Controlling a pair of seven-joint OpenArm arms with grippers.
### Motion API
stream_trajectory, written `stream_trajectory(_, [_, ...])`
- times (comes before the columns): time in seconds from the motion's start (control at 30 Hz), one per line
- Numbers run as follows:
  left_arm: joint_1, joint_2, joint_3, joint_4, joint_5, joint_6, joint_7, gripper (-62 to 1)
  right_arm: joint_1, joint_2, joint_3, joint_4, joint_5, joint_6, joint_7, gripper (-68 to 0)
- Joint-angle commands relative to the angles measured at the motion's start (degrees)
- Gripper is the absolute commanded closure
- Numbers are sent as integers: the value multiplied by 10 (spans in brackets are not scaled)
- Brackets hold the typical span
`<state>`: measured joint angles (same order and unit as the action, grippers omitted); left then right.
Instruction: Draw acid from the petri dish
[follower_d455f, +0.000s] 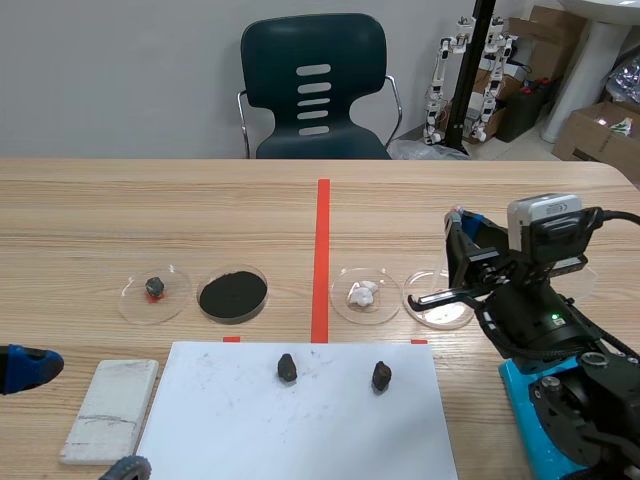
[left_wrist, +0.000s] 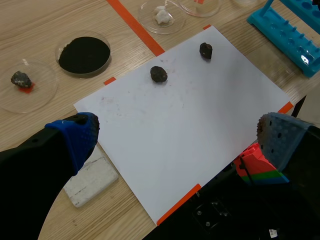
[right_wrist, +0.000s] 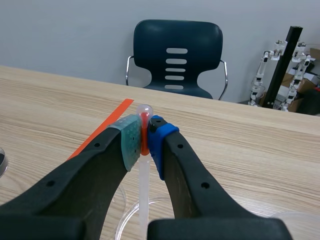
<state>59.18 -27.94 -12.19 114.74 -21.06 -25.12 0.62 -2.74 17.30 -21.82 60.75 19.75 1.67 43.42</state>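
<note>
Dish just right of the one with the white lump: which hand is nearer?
Right. The right hand is above that dish, shut on a dropper pointing down toward it. The left hand is open at the table's near left, far off.

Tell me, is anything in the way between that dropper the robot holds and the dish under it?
Nothing visible does. The right gripper is shut on the dropper, whose stem hangs down over the clear petri dish. The dropper's tip itself is below the fingers.
</note>
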Motion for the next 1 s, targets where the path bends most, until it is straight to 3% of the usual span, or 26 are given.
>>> stream_trajectory(0.0, [-2, 4, -2, 8, -6, 1, -6, -623, 7, 2, 4, 5, -3, -2, 5, -53])
stream_trajectory(0.97, [-2, 4, -2, 8, -6, 1, -6, -623, 7, 2, 4, 5, -17, -2, 7, -53])
